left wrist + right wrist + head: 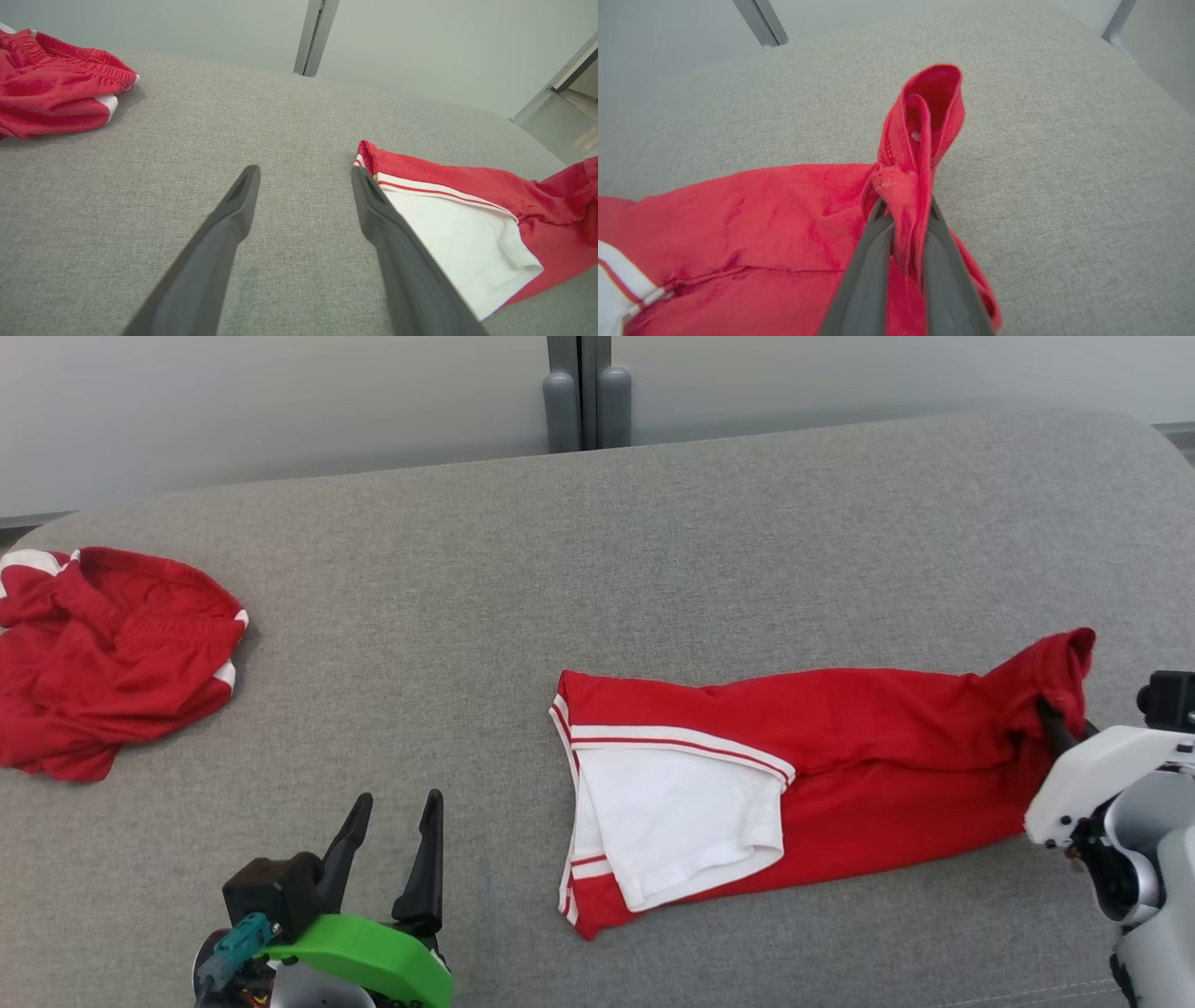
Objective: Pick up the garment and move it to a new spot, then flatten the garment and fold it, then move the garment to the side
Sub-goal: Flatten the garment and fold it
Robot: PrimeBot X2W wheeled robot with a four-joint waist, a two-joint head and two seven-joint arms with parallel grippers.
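While the right gripper (906,212) clamps the red garment (887,737) by one end, its length runs leftward toward the spread-fingered left gripper (400,798).

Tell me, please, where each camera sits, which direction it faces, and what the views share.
Head view: on the robot's head, looking forward and down at the grey upholstered surface; open left tool at lower left, right tool at the right edge.
Left wrist view: on the left wrist, looking along its two spread fingers over the surface, crumpled red shorts far left.
Right wrist view: on the right wrist, looking along fingers shut on the bunched end of the red and white garment.
Shared: all three views show that garment.
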